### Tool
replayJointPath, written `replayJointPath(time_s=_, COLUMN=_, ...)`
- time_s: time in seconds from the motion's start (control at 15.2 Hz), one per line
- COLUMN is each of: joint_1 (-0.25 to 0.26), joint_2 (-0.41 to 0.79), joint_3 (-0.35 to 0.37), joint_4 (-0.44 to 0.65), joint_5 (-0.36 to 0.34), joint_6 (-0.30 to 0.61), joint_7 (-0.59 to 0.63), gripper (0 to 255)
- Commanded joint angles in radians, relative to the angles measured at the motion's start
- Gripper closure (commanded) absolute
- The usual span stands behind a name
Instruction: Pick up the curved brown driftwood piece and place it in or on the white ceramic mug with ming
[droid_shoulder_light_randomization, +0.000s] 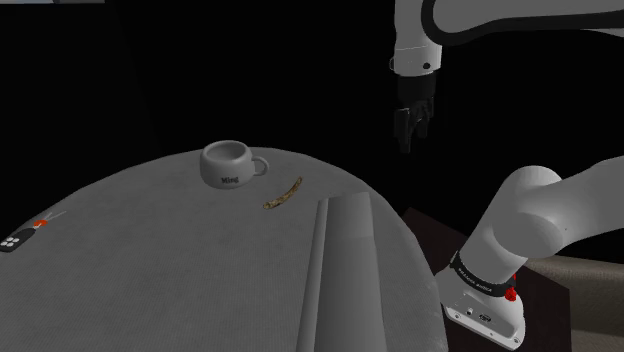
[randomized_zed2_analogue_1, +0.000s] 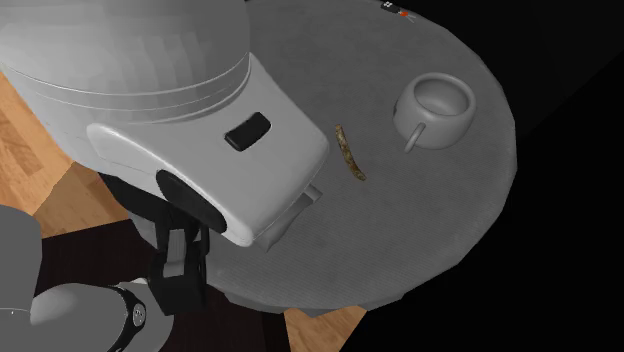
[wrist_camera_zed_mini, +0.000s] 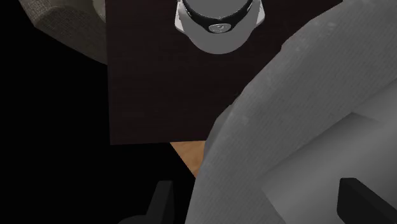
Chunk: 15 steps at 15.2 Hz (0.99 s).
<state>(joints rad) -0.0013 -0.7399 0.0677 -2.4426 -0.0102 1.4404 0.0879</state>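
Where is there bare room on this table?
Bare: the round grey table between the small black remote at its edge and the long grey ridge. Crowded: around the white handled mug and thin curved brown driftwood.

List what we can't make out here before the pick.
Print on the mug: too small to read in the shoulder view.
Dark device at the table edge: cut off by the shoulder view's left edge, and by the top edge in the second exterior view.
Table beside the stick: partly hidden by the grey arm link in the second exterior view.
Stick's surface detail: too small in both exterior views.
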Motion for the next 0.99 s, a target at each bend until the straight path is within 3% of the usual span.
replayJointPath(time_s=0.0, joint_1=0.000, joint_2=0.000, joint_3=0.000, joint_4=0.000, joint_5=0.000, joint_6=0.000, joint_7=0.000, gripper=0)
replayJointPath(time_s=0.53, joint_1=-0.048, joint_2=0.064, joint_3=0.199, joint_4=-0.077, joint_5=0.212, joint_6=0.221, joint_7=0.483, gripper=0)
replayJointPath(time_s=0.92, joint_1=-0.107, joint_2=0.205, joint_3=0.353, joint_4=-0.061, joint_5=0.307, joint_6=0.432, joint_7=0.828, gripper=0)
